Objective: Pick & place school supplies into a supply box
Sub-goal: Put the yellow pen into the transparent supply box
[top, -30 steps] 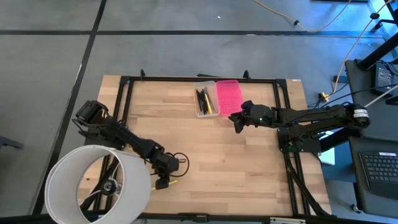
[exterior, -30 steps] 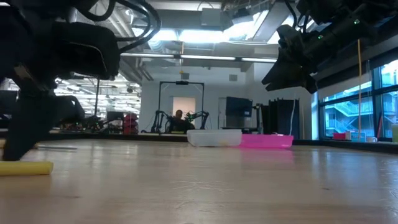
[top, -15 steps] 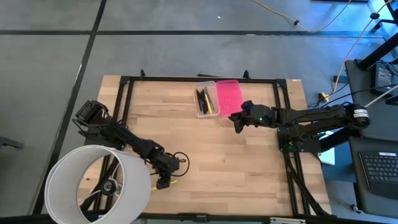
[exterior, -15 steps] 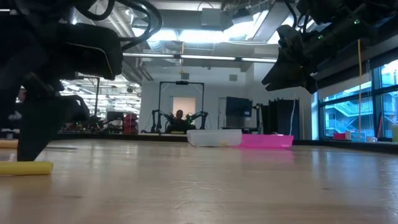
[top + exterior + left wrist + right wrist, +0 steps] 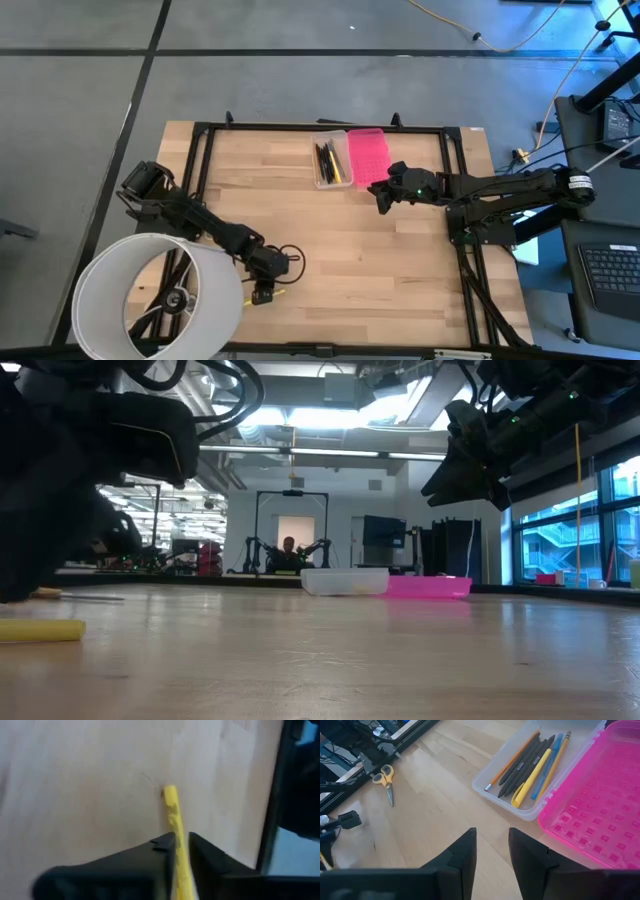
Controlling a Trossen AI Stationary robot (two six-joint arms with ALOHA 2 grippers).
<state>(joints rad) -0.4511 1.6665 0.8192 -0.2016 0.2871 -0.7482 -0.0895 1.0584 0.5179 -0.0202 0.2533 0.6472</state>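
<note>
Left fingers (image 5: 177, 845) clamped on yellow marker (image 5: 172, 810) lying on table (image 5: 400, 270), right fingers (image 5: 491, 851) apart near supply box (image 5: 555, 770)

You are in a robotics lab: more dark robot arms (image 5: 262, 550) stand far behind your light wooden table (image 5: 400, 650).

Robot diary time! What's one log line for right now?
left gripper: shut on yellow marker | right gripper: open, waiting by supply box
</note>
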